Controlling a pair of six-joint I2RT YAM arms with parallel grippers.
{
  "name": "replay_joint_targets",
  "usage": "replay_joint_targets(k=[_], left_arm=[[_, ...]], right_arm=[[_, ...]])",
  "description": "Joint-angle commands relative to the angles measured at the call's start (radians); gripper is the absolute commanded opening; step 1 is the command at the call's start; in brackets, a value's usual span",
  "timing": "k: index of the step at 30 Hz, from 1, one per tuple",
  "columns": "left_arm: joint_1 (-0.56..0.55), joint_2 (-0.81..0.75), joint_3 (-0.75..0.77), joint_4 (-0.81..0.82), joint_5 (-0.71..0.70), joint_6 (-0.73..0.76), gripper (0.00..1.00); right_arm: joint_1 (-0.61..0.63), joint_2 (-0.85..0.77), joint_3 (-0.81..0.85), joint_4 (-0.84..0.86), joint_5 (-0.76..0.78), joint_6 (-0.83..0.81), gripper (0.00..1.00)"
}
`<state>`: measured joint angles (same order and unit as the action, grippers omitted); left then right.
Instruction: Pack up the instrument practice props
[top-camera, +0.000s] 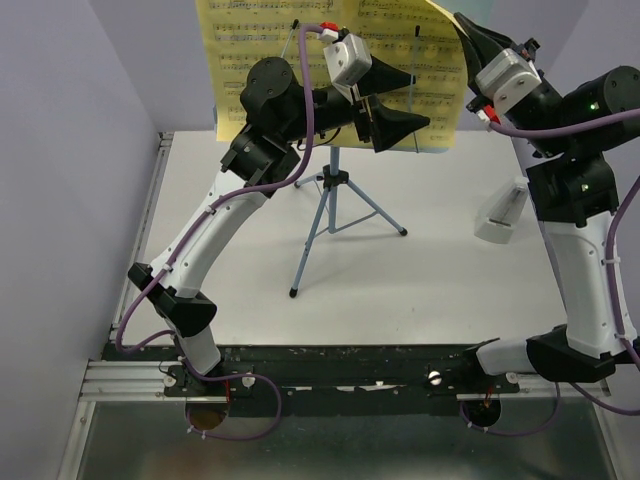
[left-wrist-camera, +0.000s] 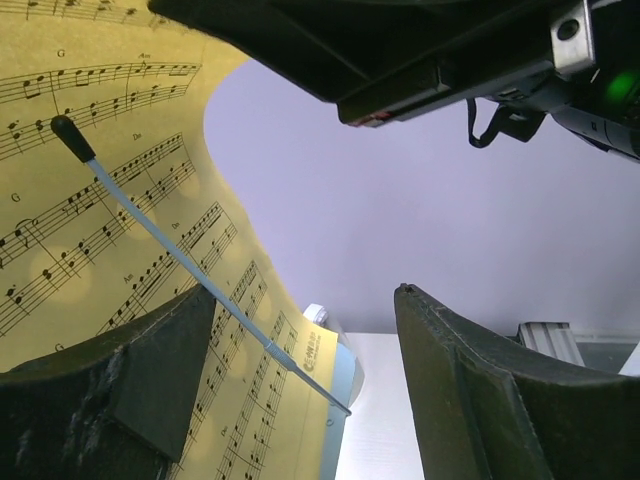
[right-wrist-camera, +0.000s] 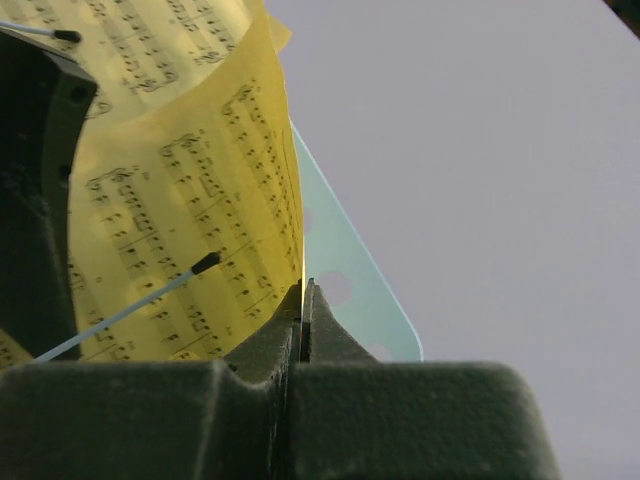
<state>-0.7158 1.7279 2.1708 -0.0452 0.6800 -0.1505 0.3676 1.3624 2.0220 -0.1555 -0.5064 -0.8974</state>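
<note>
The light-blue music stand stands on its tripod at the table's middle back. Yellow sheet-music pages rest on its desk. My left gripper is open in front of the pages' lower right part. In the left wrist view the pages, a thin page-holder wire and the desk's blue edge sit by my open left gripper. My right gripper is shut on the pages' right edge. In the right wrist view it pinches the yellow page in front of the hole-punched desk. A whitish plastic piece lies at the right.
A metal rail runs along the table's near edge. A grey wall stands close on the left. The tripod legs spread across the table's middle.
</note>
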Motion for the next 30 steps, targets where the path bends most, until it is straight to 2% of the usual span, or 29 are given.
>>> replay_joint_targets(k=[1, 16, 22, 30], left_arm=[[-0.011, -0.018, 0.0, 0.036, 0.036, 0.002, 0.81], [-0.01, -0.027, -0.002, 0.022, 0.01, 0.025, 0.82], [-0.01, -0.027, 0.0, 0.025, -0.008, 0.032, 0.83], [-0.01, -0.037, 0.009, 0.008, -0.045, 0.083, 0.87]], right_arm=[[0.008, 0.032, 0.075, 0.054, 0.098, -0.061, 0.0], [0.008, 0.113, 0.283, 0.145, 0.16, -0.168, 0.0], [0.005, 0.115, 0.31, 0.197, 0.2, -0.262, 0.0], [-0.002, 0.107, 0.36, 0.214, 0.244, -0.288, 0.0]])
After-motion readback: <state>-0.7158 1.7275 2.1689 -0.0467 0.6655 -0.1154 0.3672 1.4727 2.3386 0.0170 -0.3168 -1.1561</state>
